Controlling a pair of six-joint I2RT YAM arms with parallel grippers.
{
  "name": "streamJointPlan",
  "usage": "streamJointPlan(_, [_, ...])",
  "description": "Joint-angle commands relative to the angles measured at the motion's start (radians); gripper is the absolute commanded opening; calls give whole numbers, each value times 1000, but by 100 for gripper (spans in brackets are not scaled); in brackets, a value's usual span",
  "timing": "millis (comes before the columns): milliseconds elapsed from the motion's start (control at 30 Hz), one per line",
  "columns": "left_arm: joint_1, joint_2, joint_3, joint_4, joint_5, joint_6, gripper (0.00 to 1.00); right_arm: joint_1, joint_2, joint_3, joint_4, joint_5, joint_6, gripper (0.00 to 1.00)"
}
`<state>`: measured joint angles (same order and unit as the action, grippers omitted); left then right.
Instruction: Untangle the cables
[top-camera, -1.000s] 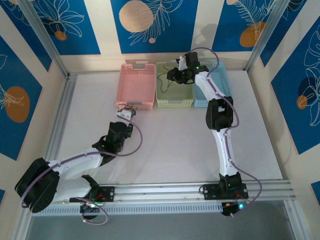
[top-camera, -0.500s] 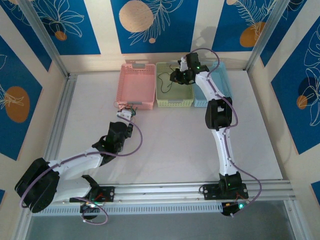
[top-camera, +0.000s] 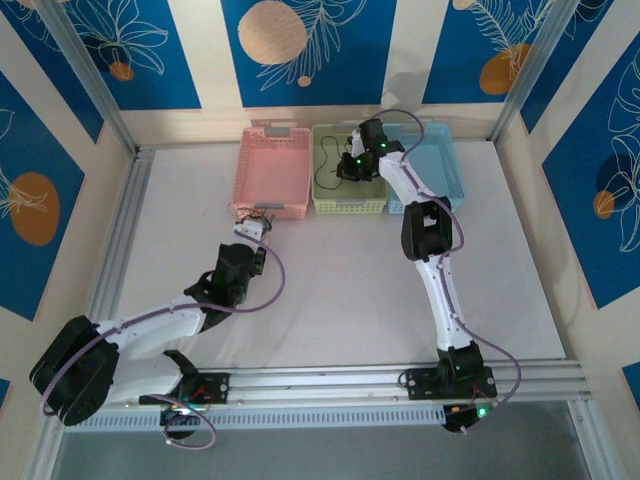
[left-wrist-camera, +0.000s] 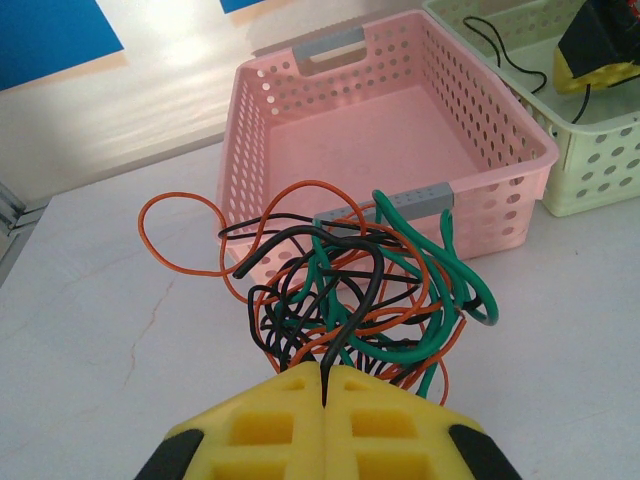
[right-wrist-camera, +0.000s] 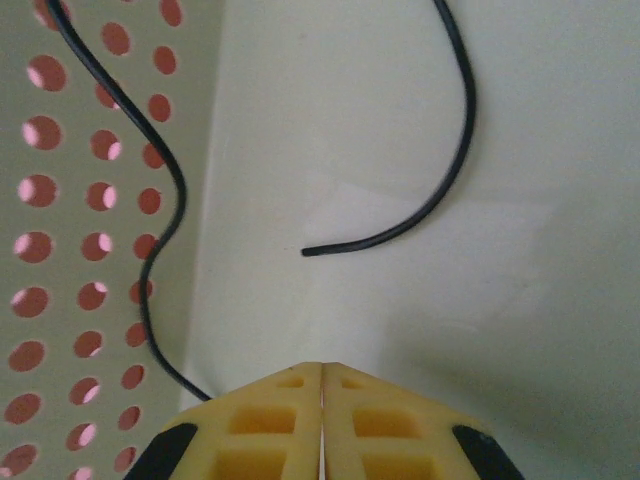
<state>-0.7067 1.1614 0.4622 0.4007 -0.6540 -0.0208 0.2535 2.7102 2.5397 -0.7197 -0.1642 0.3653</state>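
Now left gripper (left-wrist-camera: 325, 375) pinching tangled thin black-green-orange wires (left-wrist-camera: 345, 290); right gripper (right-wrist-camera: 322, 372) shut beside loose black wire (right-wrist-camera: 184, 205). Pull gently, apart.

Cannot follow any single strand through the cables (left-wrist-camera: 352, 322) just beyond the left gripper (left-wrist-camera: 324, 372): too many crossings. Loses one black end in that gripper's closed seam. Cuts off the green basket (left-wrist-camera: 600, 160) at the right edge. At the right wrist, loses the black cable (right-wrist-camera: 380, 241) past the top edge and behind the pressed-together right gripper (right-wrist-camera: 322, 372); blurs the holed wall (right-wrist-camera: 60, 200) on the left. From above, too small to tell strands apart; hides the left side of the blue basket (top-camera: 450, 160) under the right arm (top-camera: 430, 230).
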Motion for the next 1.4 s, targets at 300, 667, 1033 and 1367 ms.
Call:
streamJointPlan(300, [11, -3, 8, 13, 10, -14, 0, -2, -240, -1, -47, 6, -50, 45])
streamJointPlan(667, [11, -13, 1, 15, 12, -16, 0, -29, -752, -547, 235, 78, -115, 58])
streamJointPlan(1033, [11, -16, 0, 16, 14, -15, 0, -52, -1128, -1160, 718, -33, -113, 53])
streamJointPlan(1367, [11, -17, -2, 18, 17, -14, 0, -27, -1197, -1414, 962, -175, -210, 60])
